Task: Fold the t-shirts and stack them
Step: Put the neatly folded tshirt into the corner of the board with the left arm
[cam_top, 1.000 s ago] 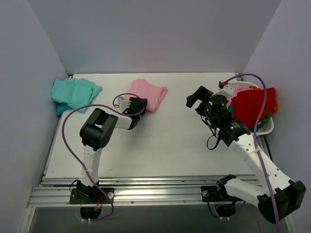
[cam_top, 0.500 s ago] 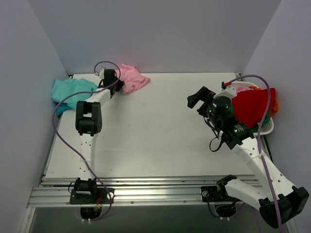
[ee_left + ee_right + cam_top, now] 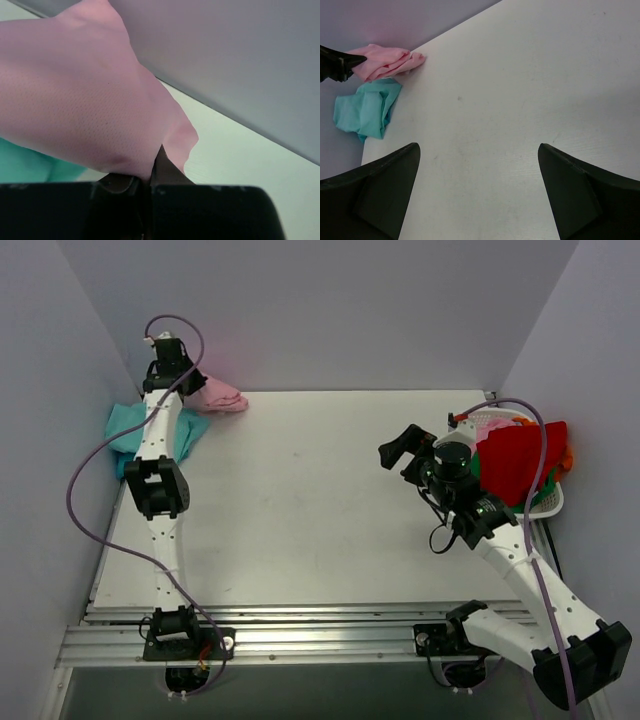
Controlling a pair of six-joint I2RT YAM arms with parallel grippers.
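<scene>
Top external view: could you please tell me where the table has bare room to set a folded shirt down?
The whole middle of the white table is bare, from the left arm across to the right gripper. Crowded: the far-left corner, with the teal t-shirt and the pink t-shirt in the left gripper, and the right edge by the white basket.

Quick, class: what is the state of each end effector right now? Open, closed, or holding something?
Left end effector: closed, holding the pink t-shirt.
Right end effector: open, holding nothing.
</scene>
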